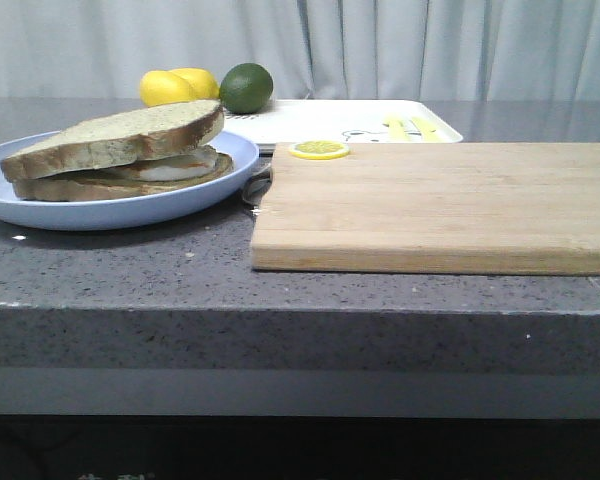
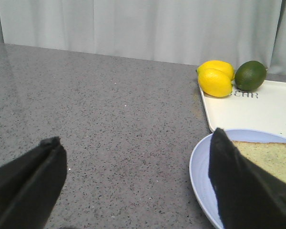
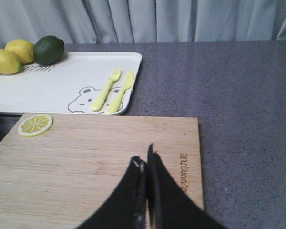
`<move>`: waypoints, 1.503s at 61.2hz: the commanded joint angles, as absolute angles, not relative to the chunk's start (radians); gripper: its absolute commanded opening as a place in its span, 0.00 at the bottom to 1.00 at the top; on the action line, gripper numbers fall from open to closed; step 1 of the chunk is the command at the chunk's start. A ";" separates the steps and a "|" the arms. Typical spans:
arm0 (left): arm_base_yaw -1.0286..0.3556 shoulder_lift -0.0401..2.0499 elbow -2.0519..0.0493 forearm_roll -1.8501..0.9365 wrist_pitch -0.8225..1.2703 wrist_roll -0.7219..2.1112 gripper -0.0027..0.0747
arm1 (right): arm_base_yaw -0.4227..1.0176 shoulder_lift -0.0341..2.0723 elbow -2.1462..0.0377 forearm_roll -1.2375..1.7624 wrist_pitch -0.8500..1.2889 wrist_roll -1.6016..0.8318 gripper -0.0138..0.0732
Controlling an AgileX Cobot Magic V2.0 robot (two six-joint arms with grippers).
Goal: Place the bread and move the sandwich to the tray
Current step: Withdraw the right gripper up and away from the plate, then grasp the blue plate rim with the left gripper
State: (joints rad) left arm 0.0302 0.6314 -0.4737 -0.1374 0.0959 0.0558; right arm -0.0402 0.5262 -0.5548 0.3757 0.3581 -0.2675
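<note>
So the sandwich is sitting on the pale blue plate at the left end of the grey speckled counter, close to its front edge: the bread is already on top as the upper slice, tilted a bit, with the fried egg peeking out between it and the bottom slice. The white tray is further back, towards the rear edge of the counter, behind the plate and the wooden cutting board, and the plate isn't on it. At the tray's back left corner there are two lemons and a lime bunched together, and near its right edge lie a little yellow fork and knife side by side next to a bear drawing. A lemon slice lies flat on the back left corner of the board. The left gripper is held well above counter height, short of the plate, with its fingers spread wide apart, nothing between them. The right gripper is held up in front of the board, not over it, fingers pressed together with nothing in them.
</note>
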 commanded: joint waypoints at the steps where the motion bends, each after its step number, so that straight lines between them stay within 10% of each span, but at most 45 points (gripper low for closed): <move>1: 0.030 0.635 -0.514 -0.140 0.011 0.049 0.81 | -0.043 0.418 -0.484 0.378 0.224 -0.280 0.09; 31: 0.030 0.665 -0.544 -0.202 0.065 0.049 0.81 | -0.043 0.200 -0.308 0.378 0.153 -0.280 0.09; 60: -0.009 1.225 -1.008 -0.255 0.549 0.058 0.81 | -0.043 0.200 -0.307 0.378 0.158 -0.280 0.09; 92: -0.090 1.555 -1.141 -0.220 0.575 0.058 0.81 | -0.043 0.200 -0.307 0.378 0.168 -0.280 0.09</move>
State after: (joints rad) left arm -0.0815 1.5655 -1.1065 -0.2114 0.6211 0.0572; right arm -0.0402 0.1951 -0.2822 0.3757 0.2396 -0.2715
